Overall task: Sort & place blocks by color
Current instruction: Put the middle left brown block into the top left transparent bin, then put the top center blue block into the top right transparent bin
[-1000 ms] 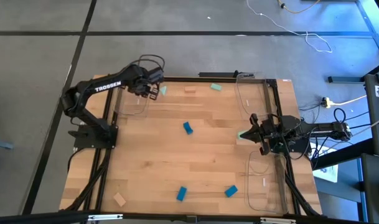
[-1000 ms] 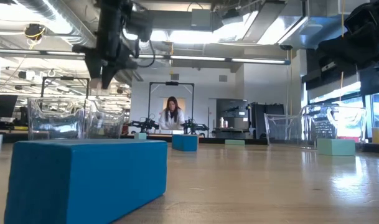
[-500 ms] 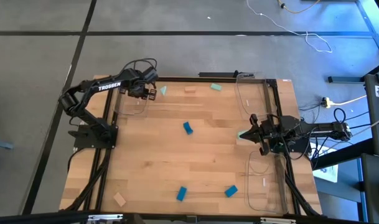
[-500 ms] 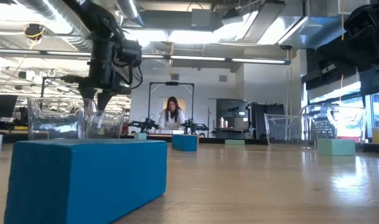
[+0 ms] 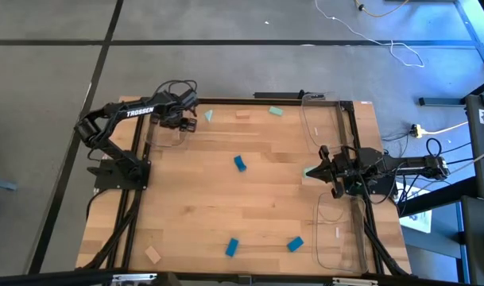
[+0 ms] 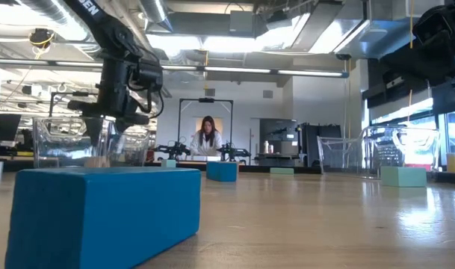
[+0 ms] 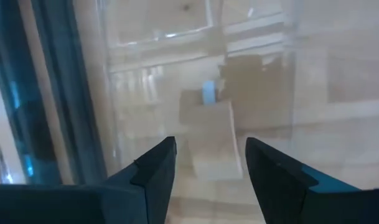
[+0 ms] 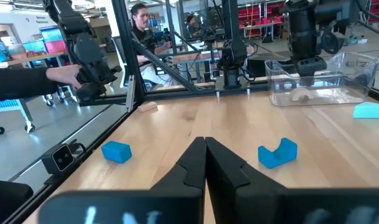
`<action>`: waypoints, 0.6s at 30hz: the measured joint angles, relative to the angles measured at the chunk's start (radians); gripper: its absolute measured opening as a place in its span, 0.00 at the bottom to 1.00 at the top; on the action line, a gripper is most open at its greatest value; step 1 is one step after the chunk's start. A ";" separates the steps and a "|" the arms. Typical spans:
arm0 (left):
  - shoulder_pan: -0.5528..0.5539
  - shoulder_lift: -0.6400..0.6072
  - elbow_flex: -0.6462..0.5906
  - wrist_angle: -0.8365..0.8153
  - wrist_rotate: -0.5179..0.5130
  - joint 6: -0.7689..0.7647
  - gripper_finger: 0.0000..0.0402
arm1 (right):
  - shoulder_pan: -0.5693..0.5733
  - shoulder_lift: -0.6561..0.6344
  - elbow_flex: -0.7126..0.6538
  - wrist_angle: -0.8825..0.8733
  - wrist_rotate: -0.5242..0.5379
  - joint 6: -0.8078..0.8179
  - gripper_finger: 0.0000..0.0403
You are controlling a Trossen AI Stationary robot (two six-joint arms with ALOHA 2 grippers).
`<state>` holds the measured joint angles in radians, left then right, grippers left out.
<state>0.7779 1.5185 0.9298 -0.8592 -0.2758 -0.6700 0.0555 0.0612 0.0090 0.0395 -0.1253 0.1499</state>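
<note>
left end effector (image 5: 187, 121): over the clear tray (image 5: 168, 131) at the counter's far-left corner, fingers spread and holding nothing. A tan block (image 7: 215, 138) lies in the tray right under the gap, so this reads as a drop-off spot for wood pieces.
right end effector (image 5: 311, 170): parked at the right edge, mid-counter, fingers pressed together with nothing visible between them. A mint block (image 5: 309, 173) sits just beside the tip; likely next pick.
right-side trays (image 5: 321, 119): two clear trays, far-right and near-right corners, probably for the other colors.
blue blocks: one mid-counter (image 5: 240, 163), two near the front edge (image 5: 232, 247) (image 5: 295, 245); all unsorted.
mint blocks: two loose along the far edge (image 5: 276, 111) (image 5: 208, 115).
tan blocks: one at far edge (image 5: 242, 114), one at near-left corner (image 5: 152, 254).
progress: early, most blocks still on the counter (image 5: 202, 199).
</note>
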 joint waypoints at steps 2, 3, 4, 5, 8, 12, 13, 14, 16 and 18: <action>-0.009 0.000 0.003 0.024 -0.014 0.008 0.46 | 0.000 0.000 0.000 0.000 0.000 0.004 0.02; -0.015 0.000 0.010 0.029 -0.025 0.021 0.46 | 0.000 0.000 0.000 0.000 0.000 0.004 0.02; -0.022 0.000 0.021 0.030 -0.037 0.036 0.46 | 0.000 0.000 0.000 0.000 0.000 0.003 0.02; -0.031 -0.002 0.034 0.032 -0.051 0.052 0.46 | 0.000 0.000 0.000 0.000 0.000 0.003 0.02; -0.070 -0.026 0.073 0.032 -0.106 0.099 0.47 | 0.000 0.000 0.000 0.002 0.007 -0.001 0.02; -0.149 -0.069 0.127 0.035 -0.183 0.128 0.47 | 0.000 0.000 0.000 0.008 0.031 0.002 0.02; -0.172 -0.085 0.141 0.038 -0.196 0.146 0.47 | 0.000 0.000 0.000 0.009 0.035 -0.007 0.02; -0.199 -0.103 0.154 0.046 -0.206 0.155 0.47 | 0.000 0.000 0.000 0.011 0.055 -0.018 0.02; -0.256 -0.142 0.167 0.055 -0.217 0.173 0.47 | 0.000 0.000 0.000 0.011 0.107 -0.017 0.02; -0.327 -0.183 0.168 0.090 -0.209 0.206 0.47 | 0.000 0.000 0.000 0.010 0.130 0.003 0.02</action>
<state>0.4514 1.3351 1.0974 -0.7687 -0.4849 -0.4635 0.0555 0.0616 0.0090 0.0494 0.0046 0.1530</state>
